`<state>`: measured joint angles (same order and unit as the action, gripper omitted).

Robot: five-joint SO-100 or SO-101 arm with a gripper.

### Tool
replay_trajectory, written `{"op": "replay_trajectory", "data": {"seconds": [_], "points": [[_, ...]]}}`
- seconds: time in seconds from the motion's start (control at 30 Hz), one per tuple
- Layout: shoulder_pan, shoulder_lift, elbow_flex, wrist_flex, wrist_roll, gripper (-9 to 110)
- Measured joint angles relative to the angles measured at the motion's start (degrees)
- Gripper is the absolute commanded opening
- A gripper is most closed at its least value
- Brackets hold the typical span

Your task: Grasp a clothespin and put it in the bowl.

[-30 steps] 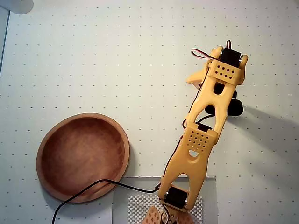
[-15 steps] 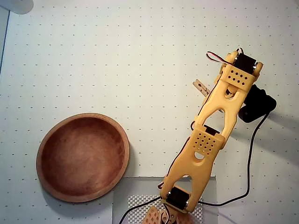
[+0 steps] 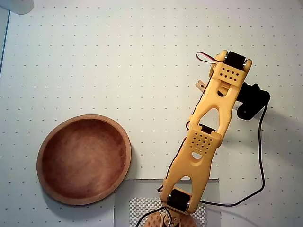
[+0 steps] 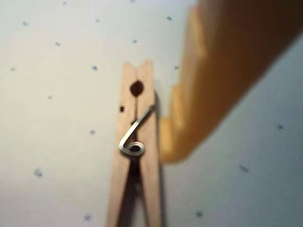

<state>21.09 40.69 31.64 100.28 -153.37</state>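
Dotted white table (image 3: 94,56), clothespin (image 4: 135,156) beside gripper (image 4: 165,151)

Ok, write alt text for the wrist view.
A wooden clothespin lies on a white dotted table, metal spring facing up. One blurred yellow pincer finger sits just to its right; whether it touches is unclear.

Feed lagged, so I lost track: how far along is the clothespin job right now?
Nothing is delivered: the bowl is empty. In hand is the approach: in the wrist view one yellow gripper finger sits right beside the clothespin, which lies flat on the dotted table, ungrasped. Overhead, the arm hides most of the pin. Left: close on it, lift, carry to the bowl, release.
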Motion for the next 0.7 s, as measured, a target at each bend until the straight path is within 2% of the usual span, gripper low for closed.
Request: {"op": "replay_trajectory", "data": {"seconds": [0.4, 0.7], "points": [[0.8, -4.2, 1.8, 0.0, 0.0, 44], [3.7, -4.8, -3.3, 0.0, 0.0, 44]]}}
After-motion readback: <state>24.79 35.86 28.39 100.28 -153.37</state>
